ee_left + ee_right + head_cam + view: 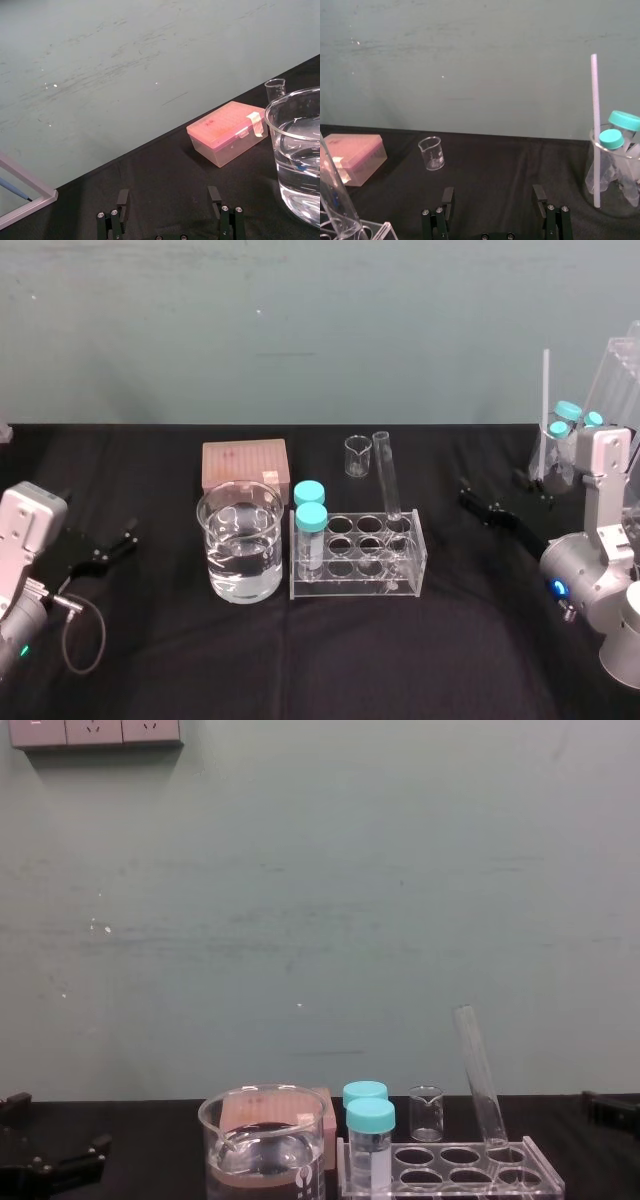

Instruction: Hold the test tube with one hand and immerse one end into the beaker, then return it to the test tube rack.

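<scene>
Left gripper (168, 200) and right gripper (493, 197) both sit empty and spread wide, well apart from the glassware. One test tube (388, 480) leans in the single test tube rack (410, 578), alongside two teal-capped vials (310, 525). One water-filled beaker (216, 540) stands just left.

readable text: none | beaker (240, 540): nothing legible | pink box (244, 462): nothing legible

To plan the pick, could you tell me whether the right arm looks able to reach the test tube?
Likely yes: the open right gripper sits right of the test tube rack, bare cloth between; the test tube leans in its back right hole, away from the vials. The left gripper idles far left.
</scene>
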Controlling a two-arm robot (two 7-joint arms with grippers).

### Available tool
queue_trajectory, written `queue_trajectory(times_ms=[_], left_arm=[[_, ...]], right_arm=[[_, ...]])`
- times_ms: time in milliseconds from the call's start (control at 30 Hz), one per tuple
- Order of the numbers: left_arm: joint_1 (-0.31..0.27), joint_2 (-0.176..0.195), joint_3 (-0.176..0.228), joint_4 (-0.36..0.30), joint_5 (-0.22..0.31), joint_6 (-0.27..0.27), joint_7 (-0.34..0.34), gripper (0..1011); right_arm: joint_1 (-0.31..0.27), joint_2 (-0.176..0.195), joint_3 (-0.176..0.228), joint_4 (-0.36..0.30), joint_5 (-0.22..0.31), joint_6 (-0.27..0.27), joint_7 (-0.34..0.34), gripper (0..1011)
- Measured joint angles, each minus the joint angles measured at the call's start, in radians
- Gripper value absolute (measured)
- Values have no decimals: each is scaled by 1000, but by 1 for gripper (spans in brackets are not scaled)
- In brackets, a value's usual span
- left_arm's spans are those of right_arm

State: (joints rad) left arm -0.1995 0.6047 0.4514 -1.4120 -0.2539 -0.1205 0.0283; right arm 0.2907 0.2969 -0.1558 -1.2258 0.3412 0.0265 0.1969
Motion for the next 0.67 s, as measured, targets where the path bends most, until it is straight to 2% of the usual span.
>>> queue_trajectory(times_ms=[667], left_arm=[[0,0,0,0,0,0,0,1000]], right_arm=[[-3,-3,4,-3,-9,8,5,1000]])
